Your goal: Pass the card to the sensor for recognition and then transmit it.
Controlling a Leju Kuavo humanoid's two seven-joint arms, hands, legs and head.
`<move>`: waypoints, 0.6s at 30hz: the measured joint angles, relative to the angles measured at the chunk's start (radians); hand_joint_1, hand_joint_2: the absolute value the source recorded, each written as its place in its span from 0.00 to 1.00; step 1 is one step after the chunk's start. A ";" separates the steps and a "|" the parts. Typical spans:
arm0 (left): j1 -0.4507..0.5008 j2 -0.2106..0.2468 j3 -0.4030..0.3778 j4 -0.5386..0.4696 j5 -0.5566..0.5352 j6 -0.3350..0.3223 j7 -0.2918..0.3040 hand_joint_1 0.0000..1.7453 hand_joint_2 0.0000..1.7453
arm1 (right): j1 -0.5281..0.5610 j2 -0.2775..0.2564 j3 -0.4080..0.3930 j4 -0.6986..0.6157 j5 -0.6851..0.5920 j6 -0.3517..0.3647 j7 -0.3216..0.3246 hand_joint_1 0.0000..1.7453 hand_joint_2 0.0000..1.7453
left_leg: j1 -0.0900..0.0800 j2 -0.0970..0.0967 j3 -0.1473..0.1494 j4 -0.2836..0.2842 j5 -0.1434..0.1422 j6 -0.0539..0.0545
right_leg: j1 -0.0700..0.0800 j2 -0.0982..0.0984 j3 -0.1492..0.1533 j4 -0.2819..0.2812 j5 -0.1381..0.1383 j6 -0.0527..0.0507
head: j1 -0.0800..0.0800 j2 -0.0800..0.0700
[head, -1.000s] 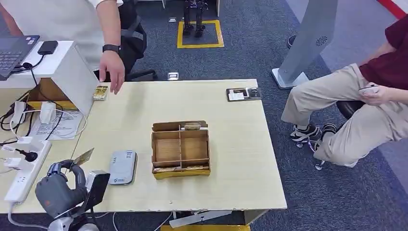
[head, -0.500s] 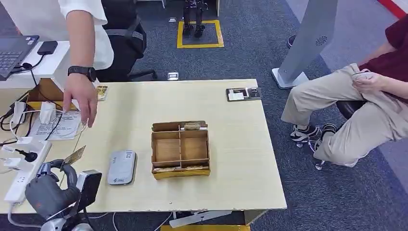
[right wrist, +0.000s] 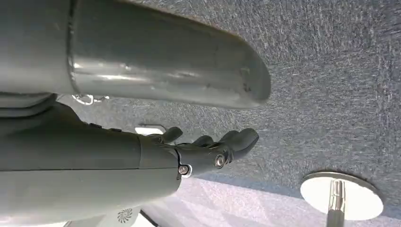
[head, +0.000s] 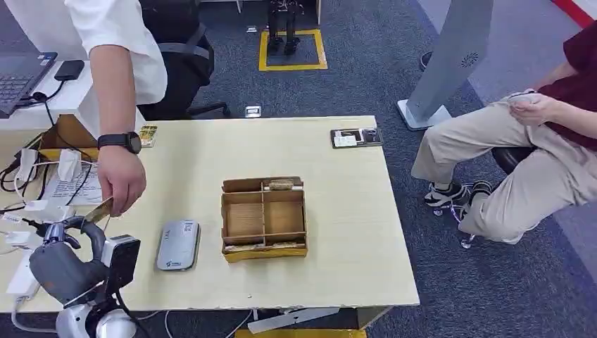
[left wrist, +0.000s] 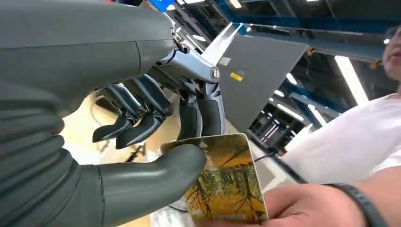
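The left robot hand (left wrist: 156, 123) pinches the card (left wrist: 224, 182) between thumb and dark fingers, raised over the near left corner of the counter (head: 338, 246). A person's hand (head: 121, 182), wearing a dark watch, has closed on the card's far end, so the card is touching both hands at once. The grey sensor (head: 177, 244) lies flat on the counter just beside the robot hand, toward the middle; past it stands an open wooden box (head: 264, 218) with compartments. The right robot hand (right wrist: 208, 151) hangs at the robot's side over carpet, fingers loosely apart and holding nothing.

Judgement: the step in hand appears to be the handover to the person. Whether the sensor has read the card cannot be told.

To do it well, the left robot hand should keep steady and ease the thumb's pressure only once the person's grip is plainly firm, then release cleanly without twisting the card. Withdrawal should go down and away from the person's fingers, avoiding the sensor and the cables beside the counter.
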 joint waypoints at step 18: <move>-0.155 -0.007 0.027 0.078 0.088 0.000 -0.047 0.00 1.00 | -0.001 0.009 0.035 0.000 0.009 0.000 0.000 0.00 0.00 | 0.000 0.000 -0.001 0.000 0.000 0.000 | 0.000 0.000 0.000 0.000 0.000 0.000 | 0.000 0.000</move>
